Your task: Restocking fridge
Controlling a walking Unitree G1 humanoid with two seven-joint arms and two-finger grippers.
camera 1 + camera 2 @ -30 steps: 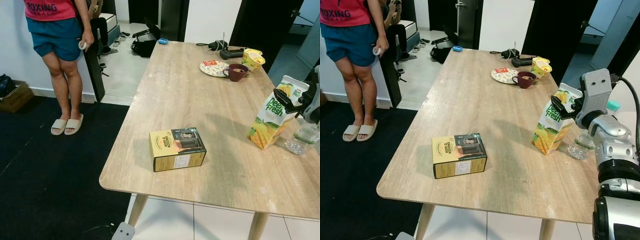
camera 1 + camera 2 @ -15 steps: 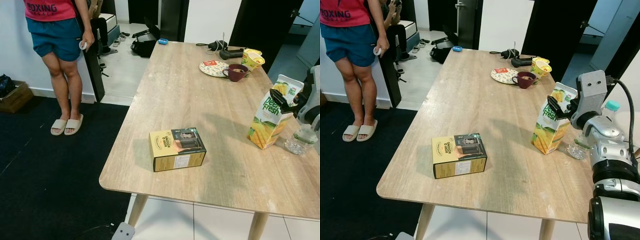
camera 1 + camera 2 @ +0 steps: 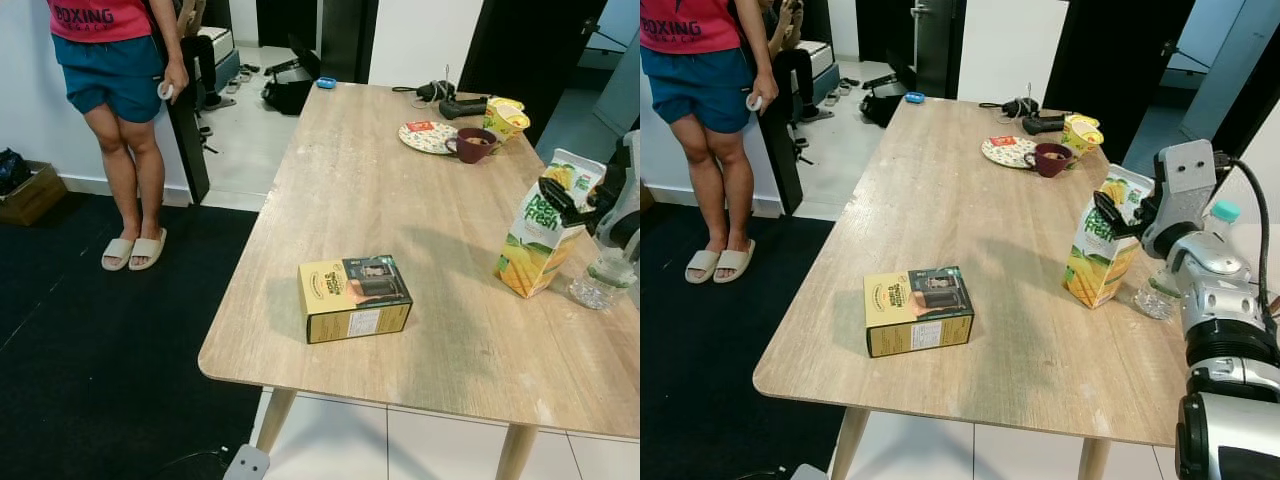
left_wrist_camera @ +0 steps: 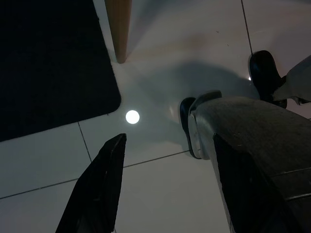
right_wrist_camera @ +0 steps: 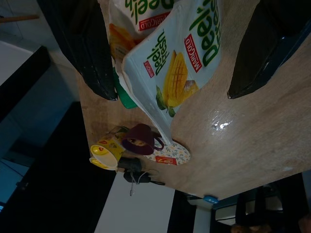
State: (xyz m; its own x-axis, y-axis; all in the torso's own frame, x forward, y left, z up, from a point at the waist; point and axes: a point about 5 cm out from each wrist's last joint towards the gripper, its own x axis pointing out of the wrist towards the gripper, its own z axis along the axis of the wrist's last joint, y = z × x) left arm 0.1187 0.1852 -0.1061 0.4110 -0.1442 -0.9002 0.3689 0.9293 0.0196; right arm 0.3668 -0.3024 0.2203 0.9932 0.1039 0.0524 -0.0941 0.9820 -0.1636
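A: Where was the right claw (image 3: 1106, 213)?
B: Up at the top of the juice carton (image 3: 1102, 249), which stood tilted on the bench (image 3: 380, 200) near its right edge. In the right wrist view the two black fingers (image 5: 82, 43) were spread wide, one on either side of the carton's gabled top, neither clearly pressing it.

A: What lay around that claw?
B: A clear water bottle (image 3: 606, 274) stood just beside the carton, on the arm's side of it. Beyond the claw, farther along the bench, sat a maroon mug (image 3: 472, 145), a patterned plate (image 3: 427, 137) and a yellow cup (image 3: 506, 119). Well away from the claw, toward the near corner, a yellow-and-black box (image 3: 354, 298) lay on its own.

A: And the left claw (image 4: 165, 189)?
B: It hung down over the white tiled floor (image 4: 160, 63), fingers apart, gripping nothing, with a bench leg (image 4: 118, 29) and the edge of a dark rug (image 4: 48, 63) beyond it.

A: Anyone nearby?
B: A person (image 3: 118, 70) in a pink top and blue shorts stood on the floor, far off past the bench's left side.
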